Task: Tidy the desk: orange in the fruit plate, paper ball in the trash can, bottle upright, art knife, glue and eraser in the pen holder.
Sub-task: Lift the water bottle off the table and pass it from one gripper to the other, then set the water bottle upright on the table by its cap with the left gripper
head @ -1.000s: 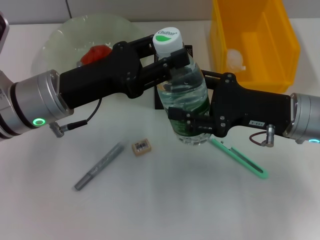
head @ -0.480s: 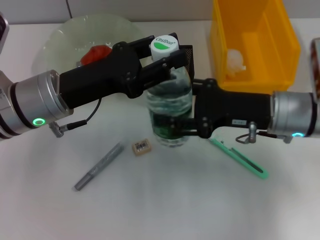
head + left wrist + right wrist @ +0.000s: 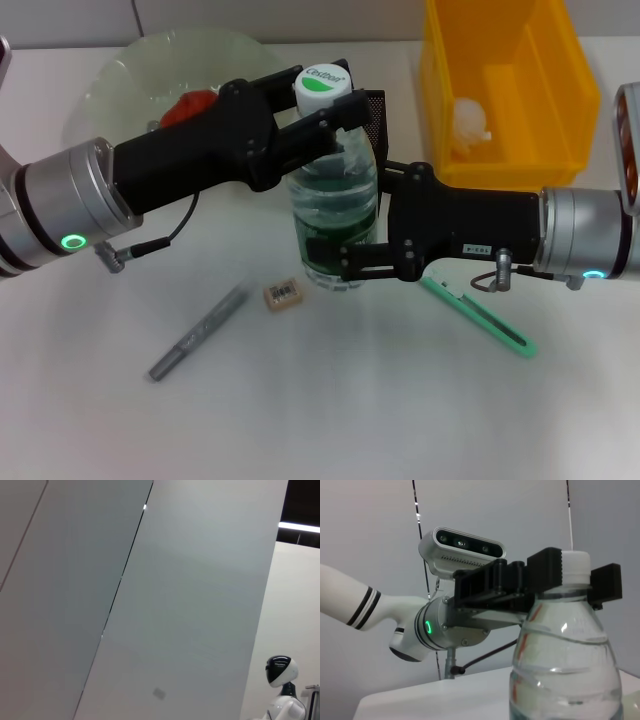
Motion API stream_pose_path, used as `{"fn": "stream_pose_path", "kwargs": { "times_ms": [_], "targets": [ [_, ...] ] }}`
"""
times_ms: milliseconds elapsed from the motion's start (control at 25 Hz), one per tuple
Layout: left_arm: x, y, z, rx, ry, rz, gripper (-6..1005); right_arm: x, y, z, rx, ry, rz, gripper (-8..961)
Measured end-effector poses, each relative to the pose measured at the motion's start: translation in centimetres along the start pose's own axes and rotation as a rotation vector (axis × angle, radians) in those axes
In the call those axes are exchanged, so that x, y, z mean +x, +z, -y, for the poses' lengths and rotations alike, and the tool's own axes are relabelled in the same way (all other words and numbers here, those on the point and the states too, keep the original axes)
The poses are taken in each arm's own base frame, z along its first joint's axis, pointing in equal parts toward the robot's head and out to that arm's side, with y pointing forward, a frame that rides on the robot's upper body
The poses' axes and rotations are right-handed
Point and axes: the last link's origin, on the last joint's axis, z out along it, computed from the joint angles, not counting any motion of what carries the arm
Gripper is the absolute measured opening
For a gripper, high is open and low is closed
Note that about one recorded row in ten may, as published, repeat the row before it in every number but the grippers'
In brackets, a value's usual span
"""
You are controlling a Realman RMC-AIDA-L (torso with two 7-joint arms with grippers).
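Left gripper: closed around the neck of the clear plastic water bottle, just under its white and green cap; in the right wrist view the same black fingers are seen clamped at either side of the cap.
Right gripper: open at the lower body of the bottle, reached in from the right.
Bottle: held close to upright by the left gripper alone; whether the base touches the white desk cannot be told.
Black mesh pen holder: just behind the bottle, mostly hidden.
Small tan eraser: flat on the desk, just left of the bottle's base.
Grey glue stick: lying slantwise, left of the eraser.
Green art knife: lying below the right arm.
Orange: in the pale glass fruit plate, behind the left arm.
Crumpled white paper ball: inside the yellow plastic bin.
Left wrist view: a grey wall panel is shown, with a small white humanoid robot at the lower right.
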Motion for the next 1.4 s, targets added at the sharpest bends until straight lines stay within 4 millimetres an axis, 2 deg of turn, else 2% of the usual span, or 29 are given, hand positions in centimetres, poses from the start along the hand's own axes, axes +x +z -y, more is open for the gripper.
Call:
{"fn": "stream_pose_path", "kwargs": {
  "times_ms": [280,720,1000,1400],
  "targets": [
    [1.0,-0.6,0.2,0.012,0.053,-0.006,456,0.9,-0.9,0.1,0.056,-0.014,-0.012,849],
    [2.5,-3.7,0.7,0.120,0.152,-0.019,456,2.0,-3.0,0.5,0.158,-0.015,-0.003,850],
    [1.7,-5.6,2.0,0.267,0.218,0.026,457,2.2,-3.5,0.4,0.179,0.002,0.010,850],
    [0.1,-5.7,3.1,0.341,0.275,0.146,453,2.4,-3.5,0.3,0.178,0.009,0.012,851]
  ]
}}
